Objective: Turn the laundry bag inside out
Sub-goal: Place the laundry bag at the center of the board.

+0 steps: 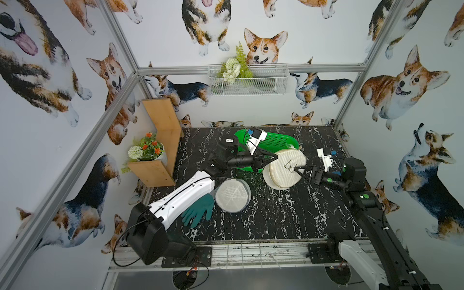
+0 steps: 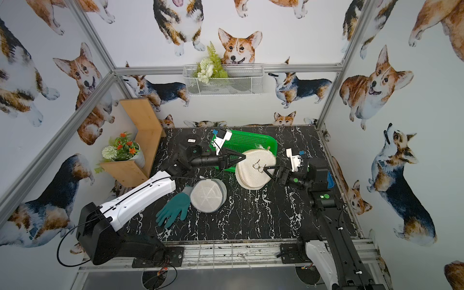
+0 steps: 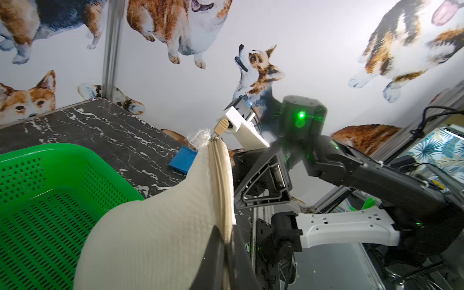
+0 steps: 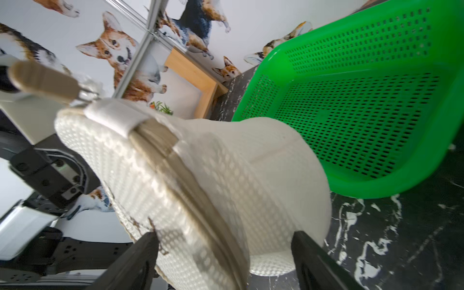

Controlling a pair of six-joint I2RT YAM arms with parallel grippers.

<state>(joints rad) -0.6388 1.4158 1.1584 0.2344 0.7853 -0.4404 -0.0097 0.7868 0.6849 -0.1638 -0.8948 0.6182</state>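
1. Cream mesh is what we are working with. The laundry bag [image 1: 283,173] is held up between the two arms, just beside the green basket [image 1: 273,141]. We cannot tell whether its lower edge touches the table [image 1: 276,218].
2. The left gripper [image 1: 276,157] is closed tight on the bag. In the left wrist view its fingers [image 3: 216,251] pinch the tan zip seam [image 3: 221,190] at the rim.
3. The right gripper [image 2: 267,173] stands wide and holds nothing. In the right wrist view its fingers [image 4: 135,258] sit either side of the bag's rim with a clear gap.
4. We judge that the step in hand is a fresh hold by the right arm, so the turning itself is not yet begun.
5. To do it well, we would close the right jaws on one layer of mesh only, near the zip and well apart from the left clamp. That way the mouth can be pulled open between the two holds.
6. The zip pull [image 4: 42,80] sticks out at the far end of the seam. We cannot tell whether the mouth is open, and that should be settled first.
7. The mesh looks soft and slippery. A shallow pinch may slide off, and a pinch through both layers would keep the bag from turning.
8. A second round mesh bag [image 1: 232,195] and a teal glove [image 1: 198,211] lie well apart, out of the way.
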